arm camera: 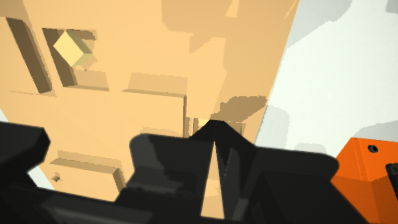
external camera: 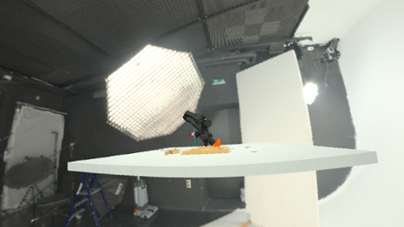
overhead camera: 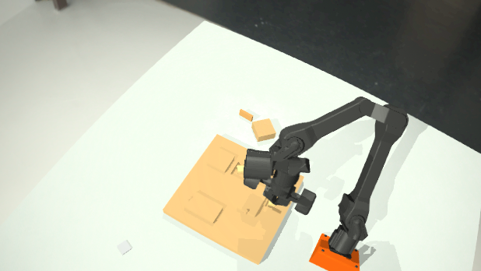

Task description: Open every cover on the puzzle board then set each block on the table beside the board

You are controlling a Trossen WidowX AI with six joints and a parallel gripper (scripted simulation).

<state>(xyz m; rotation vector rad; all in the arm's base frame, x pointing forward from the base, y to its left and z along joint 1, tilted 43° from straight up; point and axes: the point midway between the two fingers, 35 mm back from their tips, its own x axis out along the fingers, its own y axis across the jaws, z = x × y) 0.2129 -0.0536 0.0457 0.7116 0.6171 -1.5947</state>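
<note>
The puzzle board (overhead camera: pixel 183 195) (external camera: pixel 206 151) (arm camera: pixel 125 30) lies on the table. A yellow block (overhead camera: pixel 240 168) (arm camera: pixel 70 48) shows in an open well; the cover (overhead camera: pixel 222 160) stands to one side of it. Another cover (overhead camera: pixel 254 203) (arm camera: pixel 145 110) has a narrow gap along its edge, where a bit of yellow shows. A third cover (overhead camera: pixel 204 208) (arm camera: pixel 90 181) has a small hole or pin at one corner. My gripper (arm camera: pixel 215 122) is shut and empty, its tips beside that narrow gap, just over or at the board. Its tips are mostly hidden in the top view.
A tan block (overhead camera: pixel 264 129) and a small tan piece (overhead camera: pixel 246 114) lie on the table beyond the board's far edge. A small white cube (overhead camera: pixel 124 247) lies off the board's left side. The orange arm base (overhead camera: pixel 335 258) (arm camera: pixel 370 175) stands at the right.
</note>
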